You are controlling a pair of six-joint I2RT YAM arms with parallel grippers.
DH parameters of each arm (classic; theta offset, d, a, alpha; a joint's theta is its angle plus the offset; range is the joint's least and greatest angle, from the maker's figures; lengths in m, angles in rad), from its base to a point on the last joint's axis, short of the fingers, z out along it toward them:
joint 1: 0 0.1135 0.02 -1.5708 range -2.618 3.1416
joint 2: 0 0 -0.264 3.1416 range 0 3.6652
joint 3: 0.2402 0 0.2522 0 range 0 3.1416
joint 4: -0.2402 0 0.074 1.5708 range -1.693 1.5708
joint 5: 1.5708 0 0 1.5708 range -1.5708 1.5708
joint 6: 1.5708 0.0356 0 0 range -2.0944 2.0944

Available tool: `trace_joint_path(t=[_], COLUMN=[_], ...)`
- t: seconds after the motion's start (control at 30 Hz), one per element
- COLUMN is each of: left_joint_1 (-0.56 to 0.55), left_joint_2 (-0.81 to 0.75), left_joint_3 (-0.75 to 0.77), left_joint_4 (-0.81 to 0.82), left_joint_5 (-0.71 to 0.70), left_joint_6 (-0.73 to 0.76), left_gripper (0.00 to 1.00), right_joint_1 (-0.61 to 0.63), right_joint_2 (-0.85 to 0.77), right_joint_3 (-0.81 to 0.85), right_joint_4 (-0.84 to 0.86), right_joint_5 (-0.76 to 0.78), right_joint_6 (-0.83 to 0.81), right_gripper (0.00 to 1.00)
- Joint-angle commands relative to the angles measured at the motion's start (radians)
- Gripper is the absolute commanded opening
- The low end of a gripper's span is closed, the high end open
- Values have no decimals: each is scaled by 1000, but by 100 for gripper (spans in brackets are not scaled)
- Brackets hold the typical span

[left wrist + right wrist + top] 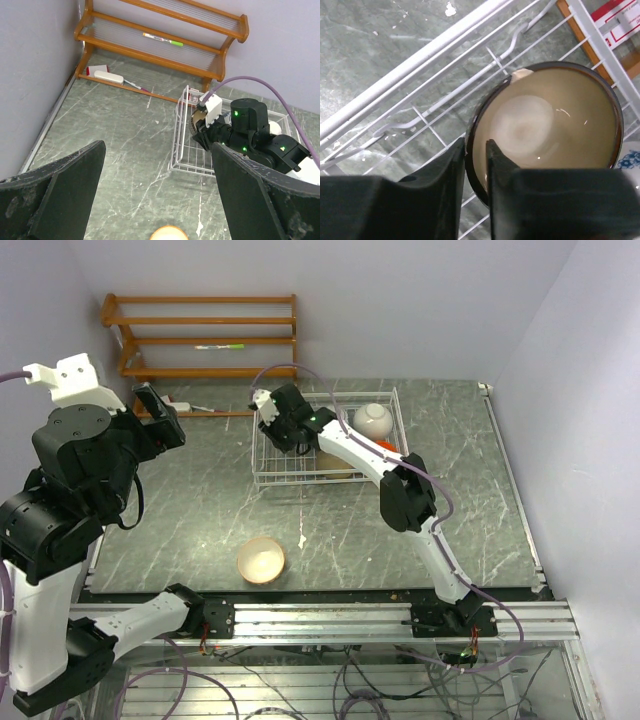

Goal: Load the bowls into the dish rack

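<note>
Right gripper (pixel 476 148) narrowly pinches brown bowl (pixel 547 125) rim

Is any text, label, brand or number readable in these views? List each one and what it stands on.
Nothing is legible.
Red-and-white packet by the wooden shelf: print too blurred to read.
Pen on the wooden shelf: markings too small to read.
Brown bowl in the right end effector: no marking visible.
</note>
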State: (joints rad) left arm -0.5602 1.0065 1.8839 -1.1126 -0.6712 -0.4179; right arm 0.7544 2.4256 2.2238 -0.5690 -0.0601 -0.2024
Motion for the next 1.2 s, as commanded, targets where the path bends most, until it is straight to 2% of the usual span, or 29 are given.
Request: trace_joint_path(t=[0.0, 0.1, 0.2, 0.37, 0.53, 0.7, 0.93, 1.17], left_joint_1=[-6, -5, -6, -5, -6, -6, -6, -6], left_joint_2=[-3, 1, 1, 5, 6, 2, -3, -14], left_joint_3=[-9, -6, -5, 5, 10, 11, 8, 7], left_joint_4=[10, 15, 19, 24, 29, 35, 37, 32], left_joint_5=[-21, -19, -19, -16, -11, -9, -7, -17], left_joint_6=[14, 14, 15, 16, 14, 15, 11, 10], left_gripper=[99, 99, 99, 99, 99, 99, 99, 99], right_joint_1=[-3, -4, -13, -84, -156, -206, -205, -204], right_joint_2=[-25, -44, -72, -157, -263, -277, -195, -148], right_joint_3=[-7, -4, -4, -72, -265, -450, -514, -567], right_joint_4=[55, 72, 105, 216, 503, 931, 1249, 1334], right_joint_5=[17, 11, -29, -202, -474, -696, -755, -717], right_joint_6=[11, 35, 95, 327, 636, 1059, 1429, 1593], right_gripper=[16, 7, 4, 0, 0, 0, 0, 0])
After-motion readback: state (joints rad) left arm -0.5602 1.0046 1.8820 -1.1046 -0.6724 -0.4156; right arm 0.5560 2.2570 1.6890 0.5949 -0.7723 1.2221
